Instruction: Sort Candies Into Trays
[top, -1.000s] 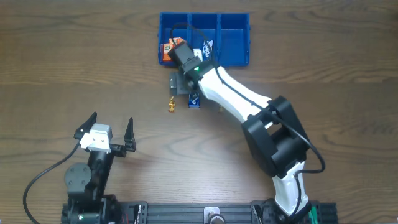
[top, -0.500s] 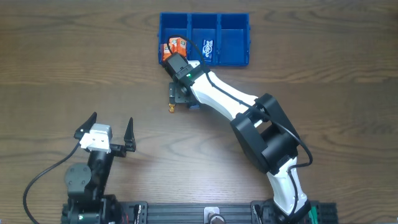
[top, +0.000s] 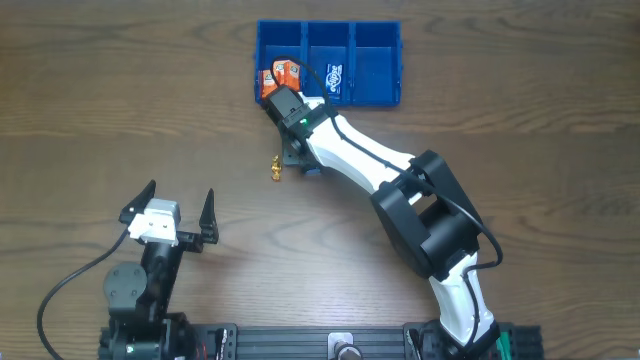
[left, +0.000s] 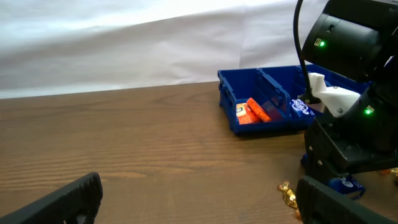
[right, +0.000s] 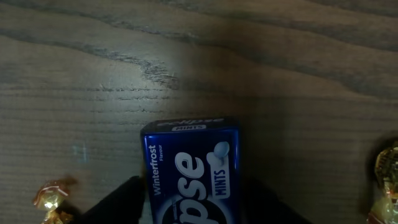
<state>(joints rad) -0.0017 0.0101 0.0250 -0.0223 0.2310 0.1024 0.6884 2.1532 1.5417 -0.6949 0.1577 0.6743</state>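
The wooden table (top: 120, 90) carries a blue tray (top: 328, 24) at 12 o'clock. The right arm (top: 370, 160) reaches toward 11 o'clock. Its right gripper (right: 193, 208) is down on the table, its fingers pinching the long sides of a blue mint tin (right: 191, 168) just 6 o'clock of the tray. The left gripper (top: 180, 190) sits at 7 o'clock, fingers spread. Orange candies (top: 278, 76) fill the tray's left compartment. A gold-wrapped candy (top: 276, 170) lies at the tin's 9 o'clock.

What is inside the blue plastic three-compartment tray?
Orange candy packs in one end compartment, a blue-white pack in the middle. The right arm hides a corner of the tray beside the orange packs.
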